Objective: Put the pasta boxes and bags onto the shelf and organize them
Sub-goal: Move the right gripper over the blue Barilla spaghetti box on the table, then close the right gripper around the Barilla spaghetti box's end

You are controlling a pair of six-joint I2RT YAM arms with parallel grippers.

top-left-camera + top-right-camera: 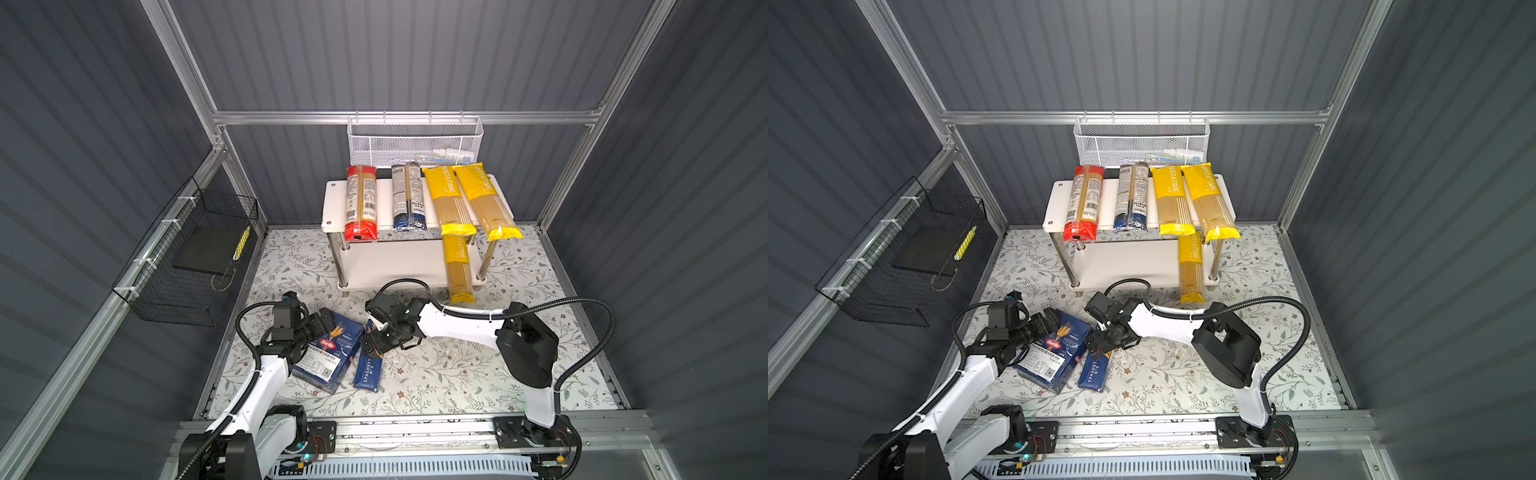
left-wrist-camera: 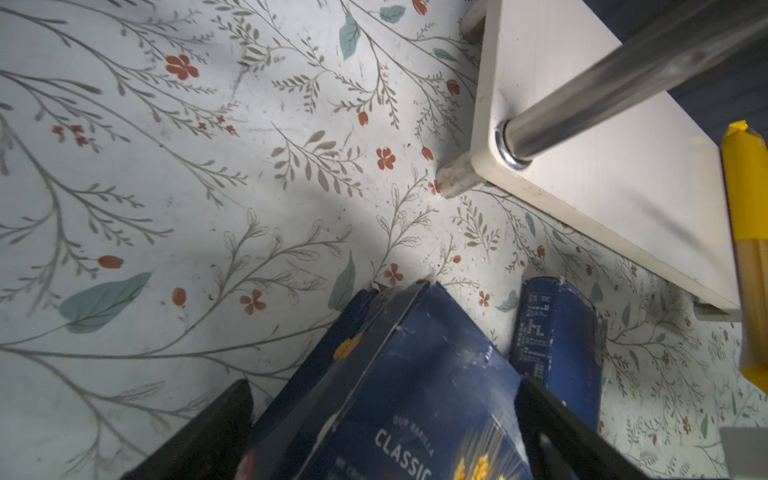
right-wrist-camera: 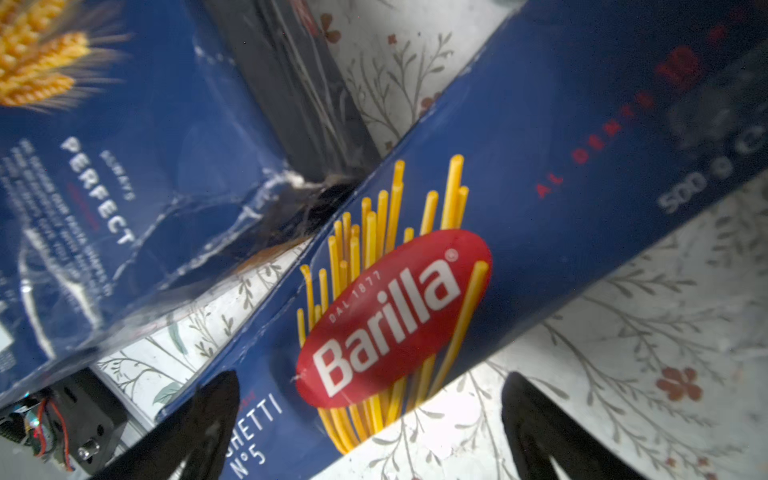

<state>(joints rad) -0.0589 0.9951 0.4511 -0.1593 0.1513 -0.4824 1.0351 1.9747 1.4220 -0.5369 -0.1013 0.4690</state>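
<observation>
Right wrist view: right gripper (image 3: pixel 370 380) spread wide over the spaghetti box (image 3: pixel 519 174)

Its two black fingers stand far apart, and the long narrow box runs slantwise between them. A strip of floral mat (image 3: pixel 623 332) shows between one finger and the box edge, so the jaws have hold of nothing. Just beside the spaghetti box lies the wide Barilla box (image 3: pixel 137 158), with one crumpled corner close against it.

In the left wrist view, the left gripper (image 2: pixel 384 384) has its fingers wide apart at the wide Barilla box's end. It is open over the box, and the cardboard there is creased.

In both top views the two boxes lie on the mat in front of the shelf (image 1: pixel 336 195), off its left front post and apart from its lower board.

The shelf's top board carries four bags lying front to back. From its left end they are the red-ended bag (image 1: pixel 361 203), the blue-ended bag (image 1: pixel 408 199), a yellow bag (image 1: pixel 446 199) and a slanted yellow bag (image 1: pixel 486 199). Their near ends overhang the shelf's front edge.

A third yellow bag (image 1: pixel 457 270) lies on the lower board at the shelf's right end and juts out past the front edge. A white mesh basket (image 1: pixel 415 141) hangs on the wall behind the shelf, above its top board.
</observation>
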